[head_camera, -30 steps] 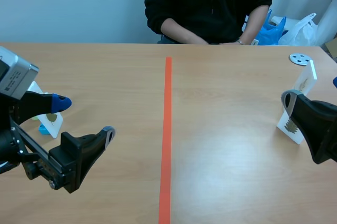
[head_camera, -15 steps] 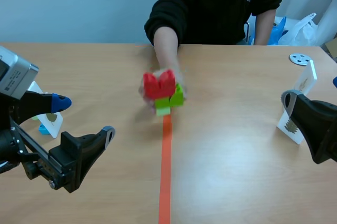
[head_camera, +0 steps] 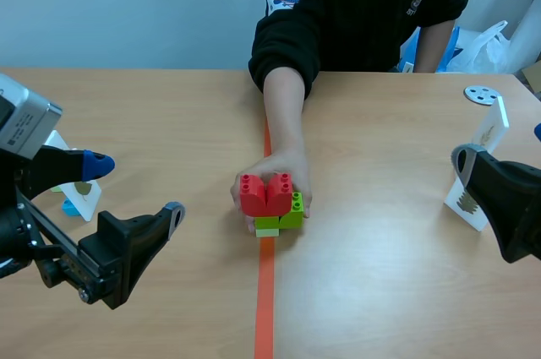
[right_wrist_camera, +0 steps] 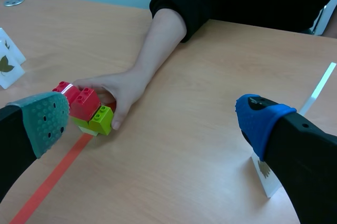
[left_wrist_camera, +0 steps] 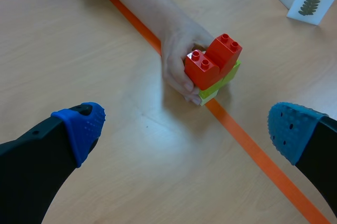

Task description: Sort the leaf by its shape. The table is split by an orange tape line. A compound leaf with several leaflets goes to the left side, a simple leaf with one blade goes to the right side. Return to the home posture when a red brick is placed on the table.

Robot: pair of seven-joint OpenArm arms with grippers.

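Observation:
A person's hand (head_camera: pixel 283 175) holds a stack with a red brick (head_camera: pixel 265 193) on top of green bricks (head_camera: pixel 289 211), resting on the orange tape line (head_camera: pixel 265 291) at mid-table. The left wrist view shows the same red brick (left_wrist_camera: pixel 212 60) ahead of my left gripper (left_wrist_camera: pixel 184 124), which stands open and holds nothing. My right gripper (right_wrist_camera: pixel 152 118) is also open, with the red brick (right_wrist_camera: pixel 79 100) ahead of it. A white card with a fern-like compound leaf (head_camera: pixel 466 200) stands on the right side. A card with a single-blade leaf (head_camera: pixel 81 193) stands on the left side.
The person's forearm (head_camera: pixel 284 110) lies along the tape line from the far edge. A second card (head_camera: pixel 489 125) stands behind the fern card. A white disc (head_camera: pixel 482 94) lies at the far right, and blue and white bags (head_camera: pixel 439 45) sit beyond the table.
The person's hand came in over the tape line with the red and green brick stack and lowered it onto the table. Neither arm has moved.

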